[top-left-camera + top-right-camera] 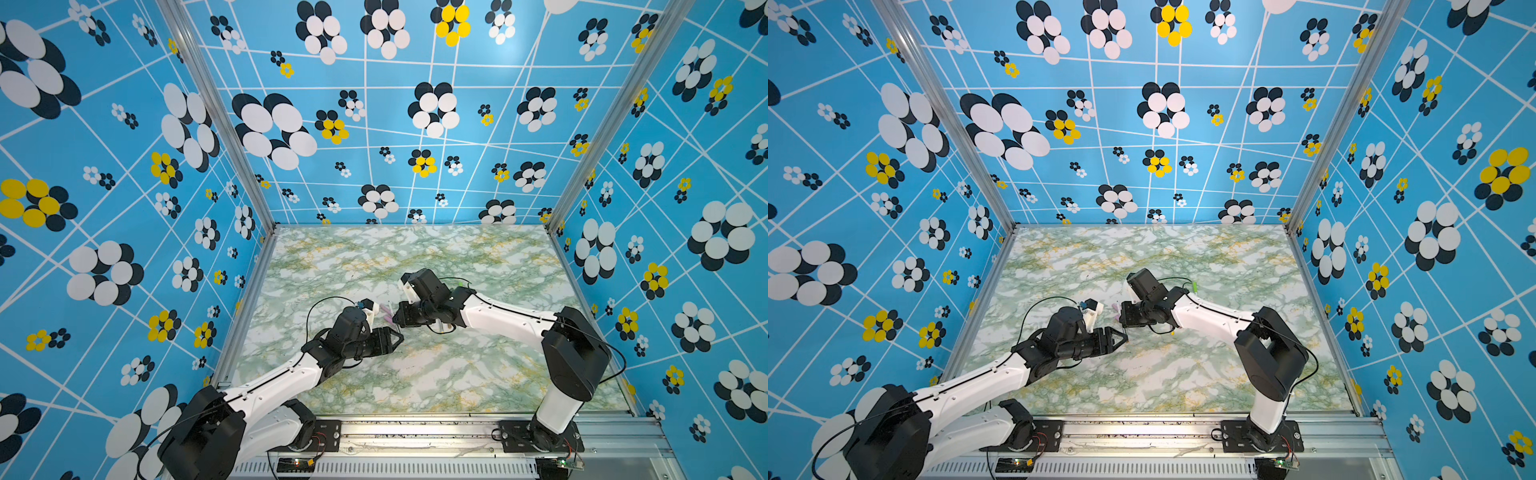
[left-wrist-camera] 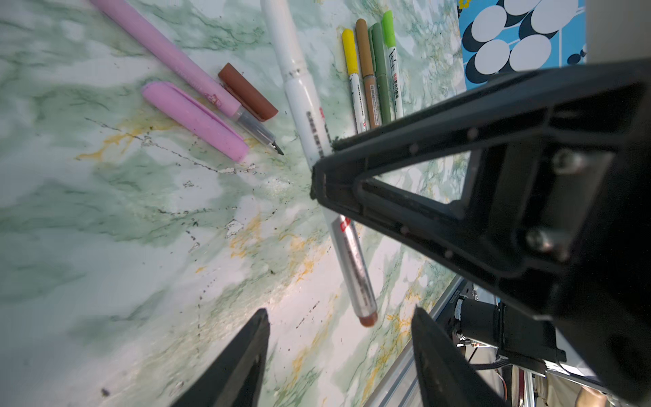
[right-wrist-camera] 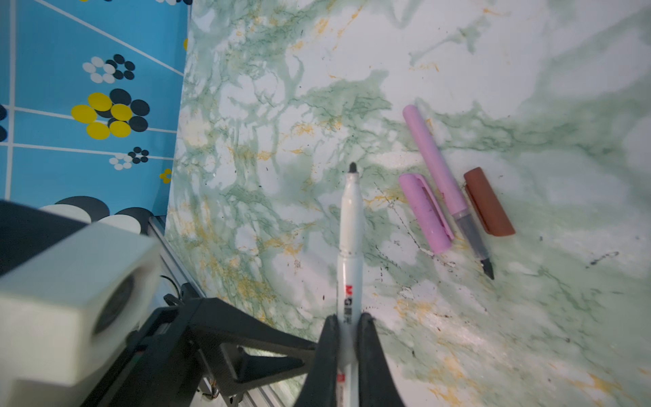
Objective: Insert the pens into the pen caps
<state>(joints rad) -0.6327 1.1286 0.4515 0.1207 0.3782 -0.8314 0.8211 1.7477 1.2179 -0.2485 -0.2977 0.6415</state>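
My right gripper [image 3: 348, 317] is shut on a white pen [image 3: 350, 218], whose dark tip points away over the marble table. In the left wrist view that pen [image 2: 303, 95] ends in a brown butt [image 2: 368, 319], which sits between the tips of my left gripper [image 2: 340, 312]. The left jaws stand open and do not touch it. On the table lie an uncapped pink pen [image 3: 433, 158], a pink cap [image 3: 424, 211] and a brown cap [image 3: 488, 201]. In both top views the two grippers [image 1: 397, 328] [image 1: 1122, 326] meet near the table's middle.
Several capped pens [image 2: 373, 70], with yellow, tan, dark green and light green caps, lie side by side beyond the white pen. The patterned blue wall [image 3: 88, 105] and the table's metal edge rail [image 2: 405, 370] are close by. The table is marble-patterned [image 1: 415, 374].
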